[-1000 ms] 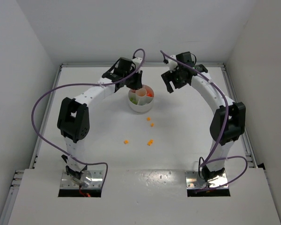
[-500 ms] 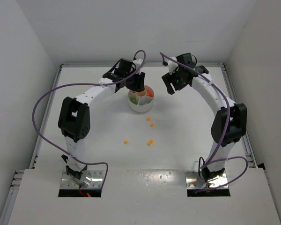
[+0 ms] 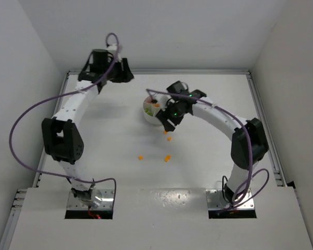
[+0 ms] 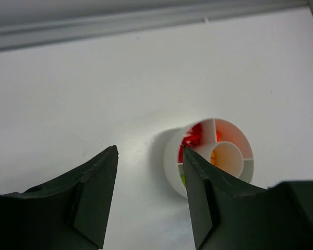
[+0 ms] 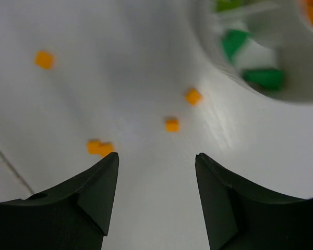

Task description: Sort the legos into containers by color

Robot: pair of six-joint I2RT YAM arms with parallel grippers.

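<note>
The white round dish (image 3: 148, 111) (image 4: 171, 161) sits mid-table, its containers holding red legos (image 4: 193, 137), orange ones in another wedge and in the central cup (image 4: 227, 159), and green legos (image 5: 263, 77). Several orange legos lie loose on the table: two just in front of the dish (image 3: 165, 132) (image 5: 193, 96) (image 5: 172, 124), three farther forward (image 3: 140, 157) (image 3: 167, 158) (image 5: 100, 147) (image 5: 44, 59). My right gripper (image 3: 165, 124) (image 5: 156, 156) hovers open and empty above the near pair, its arm hiding part of the dish. My left gripper (image 3: 126, 72) (image 4: 150, 151) is open and empty at the back left, away from the dish.
White walls enclose the table on the left, back and right, with a rail (image 4: 146, 21) along the back edge close behind my left gripper. Purple cables (image 3: 31, 112) loop off both arms. The dish rim (image 5: 208, 57) is close behind the right gripper.
My left gripper opened over the dish and swung away to the back left. My right arm moved from the right of the dish down to its front side, jaws narrowing somewhat.
</note>
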